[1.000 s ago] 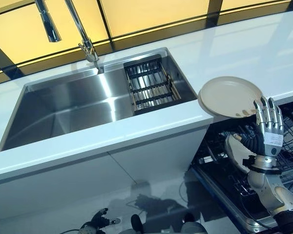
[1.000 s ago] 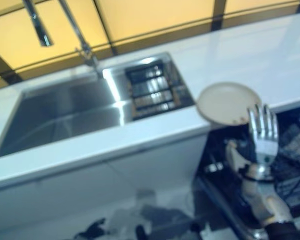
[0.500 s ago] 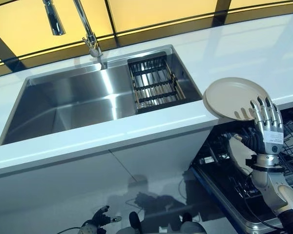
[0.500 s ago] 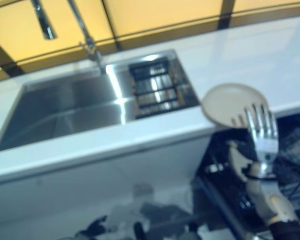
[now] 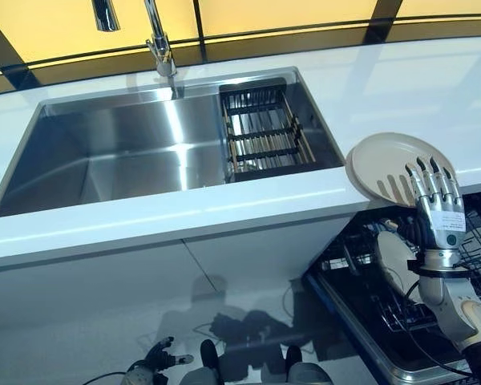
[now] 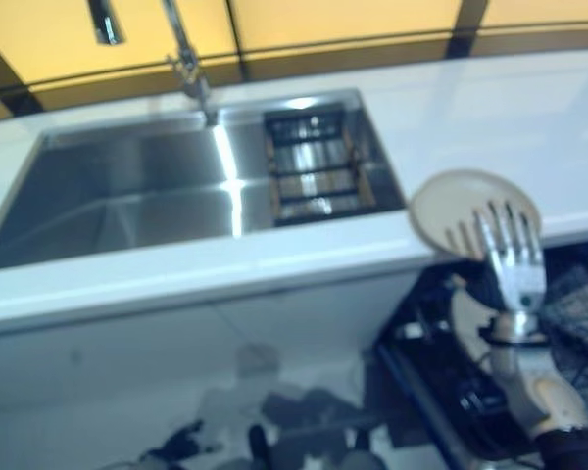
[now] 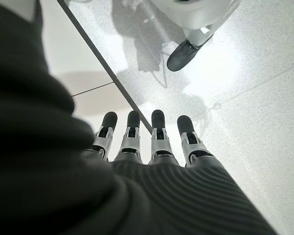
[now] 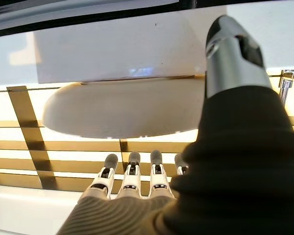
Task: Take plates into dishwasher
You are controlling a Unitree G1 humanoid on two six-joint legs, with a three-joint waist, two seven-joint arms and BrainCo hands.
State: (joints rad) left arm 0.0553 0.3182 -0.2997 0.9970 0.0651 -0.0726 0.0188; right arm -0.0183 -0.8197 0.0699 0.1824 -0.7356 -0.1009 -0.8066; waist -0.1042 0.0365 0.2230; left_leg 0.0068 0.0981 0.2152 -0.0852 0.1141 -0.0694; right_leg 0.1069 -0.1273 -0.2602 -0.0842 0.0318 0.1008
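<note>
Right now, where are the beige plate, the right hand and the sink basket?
beige plate [image 5: 382, 163]: left eye view, on its bare middle.
right hand [image 5: 438, 215]: left eye view, on its back.
sink basket [image 5: 266, 136]: left eye view, on its wire bottom.

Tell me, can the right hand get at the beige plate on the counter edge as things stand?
Probably yes. The right hand is raised with straight fingers right at the near rim of the beige plate, which overhangs the white counter above the open dishwasher. Nothing shows between hand and plate.

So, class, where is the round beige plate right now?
The round beige plate overhangs the white counter's front edge, right of the steel sink, at the right hand.
</note>
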